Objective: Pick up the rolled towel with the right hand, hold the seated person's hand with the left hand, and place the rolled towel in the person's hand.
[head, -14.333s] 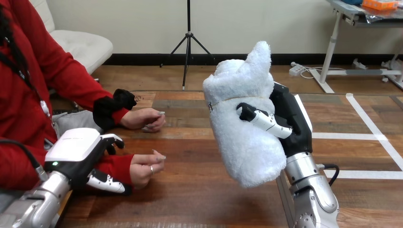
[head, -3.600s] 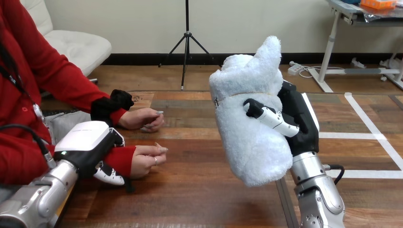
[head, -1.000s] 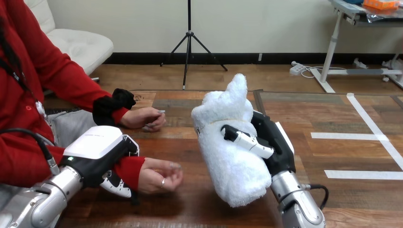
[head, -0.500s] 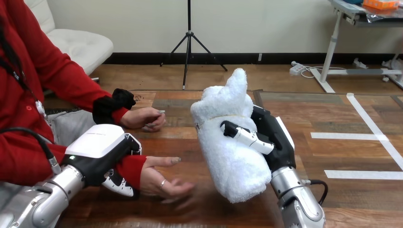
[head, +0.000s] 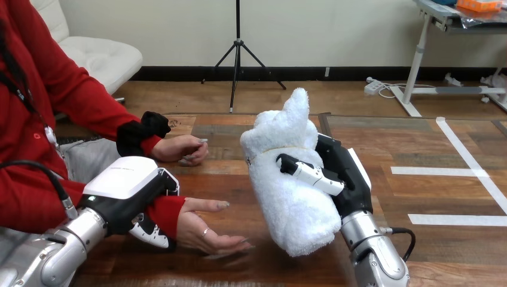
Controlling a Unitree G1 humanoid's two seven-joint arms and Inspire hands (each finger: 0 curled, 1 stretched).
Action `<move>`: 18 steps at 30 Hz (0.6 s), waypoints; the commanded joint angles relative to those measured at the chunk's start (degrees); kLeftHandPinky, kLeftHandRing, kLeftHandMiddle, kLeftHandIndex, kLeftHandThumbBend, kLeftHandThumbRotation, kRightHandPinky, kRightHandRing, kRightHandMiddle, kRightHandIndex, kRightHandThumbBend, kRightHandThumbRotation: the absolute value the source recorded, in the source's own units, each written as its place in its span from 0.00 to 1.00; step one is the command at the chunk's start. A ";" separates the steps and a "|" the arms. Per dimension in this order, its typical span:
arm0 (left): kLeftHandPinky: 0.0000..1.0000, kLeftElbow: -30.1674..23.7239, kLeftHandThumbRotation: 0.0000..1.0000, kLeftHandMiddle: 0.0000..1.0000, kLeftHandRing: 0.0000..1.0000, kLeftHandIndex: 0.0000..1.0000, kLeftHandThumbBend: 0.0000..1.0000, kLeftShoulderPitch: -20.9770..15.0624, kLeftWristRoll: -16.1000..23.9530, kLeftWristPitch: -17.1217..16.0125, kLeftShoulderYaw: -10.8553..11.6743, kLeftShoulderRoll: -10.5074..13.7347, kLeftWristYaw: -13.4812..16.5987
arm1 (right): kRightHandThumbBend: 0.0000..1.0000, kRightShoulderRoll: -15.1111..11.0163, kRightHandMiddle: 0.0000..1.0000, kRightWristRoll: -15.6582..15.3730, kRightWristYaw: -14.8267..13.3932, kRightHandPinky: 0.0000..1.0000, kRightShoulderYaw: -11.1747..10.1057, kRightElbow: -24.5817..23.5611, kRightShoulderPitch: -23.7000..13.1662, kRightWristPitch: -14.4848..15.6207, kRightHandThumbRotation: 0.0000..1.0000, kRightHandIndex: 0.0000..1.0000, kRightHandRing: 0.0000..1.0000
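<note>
A white rolled towel stands upright in the air over the table's middle, my right hand shut on it from its right side, a finger across its front. Low at the left, my left hand is curled round the person's wrist in a red sleeve. The person's near hand is held on its side, thumb up, with fingers spread, just left of the towel's lower end and a little apart from it. The person's far hand rests loosely closed on the table behind.
The wooden table stretches to the right with white tape lines on it. The person sits along the left edge.
The person's near hand has uncurled from a loose fist to an open hand turned sideways, thumb up. My right hand has carried the towel lower and leftward, close to that hand.
</note>
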 commanded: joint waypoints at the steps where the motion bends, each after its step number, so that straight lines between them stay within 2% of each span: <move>1: 0.23 -4.74 0.00 0.32 0.27 0.31 0.79 -3.50 -2.22 -2.13 1.61 -2.25 0.71 | 0.64 0.02 0.22 -0.29 -0.32 0.06 0.11 -0.53 -6.08 -1.77 0.00 0.27 0.12; 18: 0.24 -6.10 0.00 0.33 0.28 0.33 0.79 -3.42 -1.97 -1.93 1.89 -2.26 0.57 | 0.64 0.68 0.22 -1.02 -0.83 0.06 -0.12 0.06 -6.35 -2.67 0.00 0.26 0.12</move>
